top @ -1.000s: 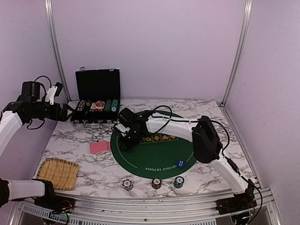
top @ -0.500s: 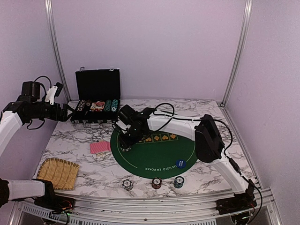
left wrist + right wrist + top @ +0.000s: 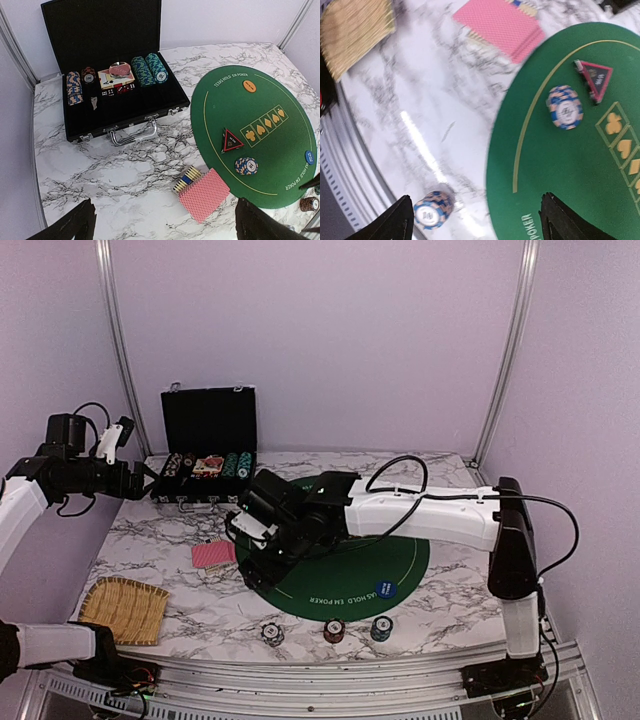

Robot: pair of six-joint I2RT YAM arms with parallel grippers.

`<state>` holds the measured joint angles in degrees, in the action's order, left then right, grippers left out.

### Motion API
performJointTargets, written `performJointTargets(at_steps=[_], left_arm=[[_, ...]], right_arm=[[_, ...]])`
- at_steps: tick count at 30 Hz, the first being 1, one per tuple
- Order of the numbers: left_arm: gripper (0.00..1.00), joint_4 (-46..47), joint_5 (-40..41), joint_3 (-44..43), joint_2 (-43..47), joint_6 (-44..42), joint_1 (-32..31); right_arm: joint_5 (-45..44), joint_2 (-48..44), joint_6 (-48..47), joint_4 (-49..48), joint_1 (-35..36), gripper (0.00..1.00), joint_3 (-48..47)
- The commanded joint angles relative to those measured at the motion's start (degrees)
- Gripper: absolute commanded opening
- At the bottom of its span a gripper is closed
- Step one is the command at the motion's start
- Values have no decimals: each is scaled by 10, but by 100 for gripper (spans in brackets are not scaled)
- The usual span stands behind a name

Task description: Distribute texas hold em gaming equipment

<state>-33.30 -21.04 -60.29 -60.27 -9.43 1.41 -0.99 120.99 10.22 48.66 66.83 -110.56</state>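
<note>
A fanned deck of red-backed cards (image 3: pixel 213 554) lies on the marble left of the green poker mat (image 3: pixel 400 560). It also shows in the left wrist view (image 3: pixel 204 194) and in the right wrist view (image 3: pixel 500 22). On the mat lie a dark triangular marker (image 3: pixel 231 140), a blue-striped chip stack (image 3: pixel 246 165), an orange marker (image 3: pixel 249 86) and a blue marker (image 3: pixel 383 590). Three chip stacks (image 3: pixel 334 630) stand by the front edge. My right gripper (image 3: pixel 262 555) hovers open over the mat's left edge (image 3: pixel 477 225). My left gripper (image 3: pixel 140 478) is open and empty, high at the left (image 3: pixel 165 225).
The open black chip case (image 3: pixel 208 455) stands at the back left with chips, cards and dice inside. A woven straw mat (image 3: pixel 124 609) lies at the front left. My right arm stretches across the green mat and hides its back part in the top view.
My right arm has stretched out; its gripper moved from the mat's left part toward the front left, over the mat's edge. The left arm has not moved.
</note>
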Motion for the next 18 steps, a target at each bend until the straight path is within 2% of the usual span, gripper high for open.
performJointTargets(at_steps=[1,18], left_arm=[[99,-16,-11,-21,11,-1,2],[99,-25,-10,-25,15,-4,2]], right_arm=[[26,-10,-2,30,45,86,32],[59,35,-17,34,72,87,49]])
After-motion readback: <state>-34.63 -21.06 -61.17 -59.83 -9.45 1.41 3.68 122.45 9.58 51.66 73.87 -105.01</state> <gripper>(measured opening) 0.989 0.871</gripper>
